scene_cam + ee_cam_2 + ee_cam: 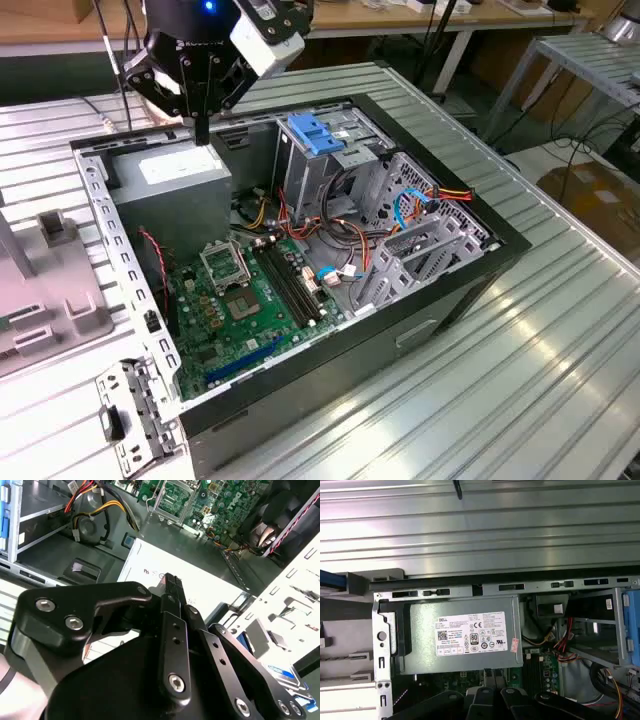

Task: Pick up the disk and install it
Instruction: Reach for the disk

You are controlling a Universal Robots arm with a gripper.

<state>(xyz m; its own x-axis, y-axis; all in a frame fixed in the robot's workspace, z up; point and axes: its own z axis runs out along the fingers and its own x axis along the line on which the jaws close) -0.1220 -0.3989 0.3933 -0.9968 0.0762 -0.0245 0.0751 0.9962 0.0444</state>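
Note:
My gripper [202, 132] hangs over the back corner of the open computer case [455, 290], on the exterior view's left. It is just above the grey power supply [170, 178]. In the second wrist view its black fingers [173, 587] lie pressed together with nothing between them, pointing at the power supply's white label [210, 587]. I cannot make out the disk for certain. A blue edge [331, 580] lies beside a grey fixture [362, 582] outside the case, and I cannot tell whether it belongs to the disk.
A metal drive cage [325, 175] topped by a fixed blue bracket [315, 133] stands behind the green motherboard [250, 300]. Bundled cables [420, 200] cross the case on the exterior view's right. The grey fixture [50, 290] sits outside the case on the ribbed metal table [560, 330].

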